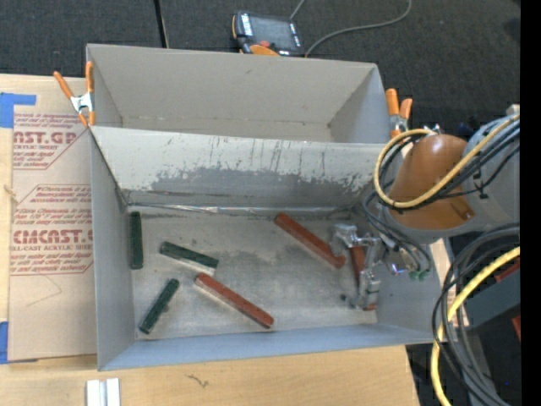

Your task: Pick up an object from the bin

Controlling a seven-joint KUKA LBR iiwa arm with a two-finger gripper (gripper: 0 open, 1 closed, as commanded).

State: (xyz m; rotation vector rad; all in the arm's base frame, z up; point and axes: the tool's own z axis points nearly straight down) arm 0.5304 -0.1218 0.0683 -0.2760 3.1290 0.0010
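Camera view from above: a grey metal bin (110, 252), the robot arm (431, 180) entering from the right, its hand (365, 282) low in the near right corner, spread or pressed together I cannot tell. A slanted red-brown bar (308, 241) lies just left; a second red-brown bar (234, 300) and dark green bars (188, 255) lie farther left.

The arm (500, 172) enters from the frame's right, orange cover (431, 180) uppermost. Its gripper (365, 282) points down, lower right of centre.
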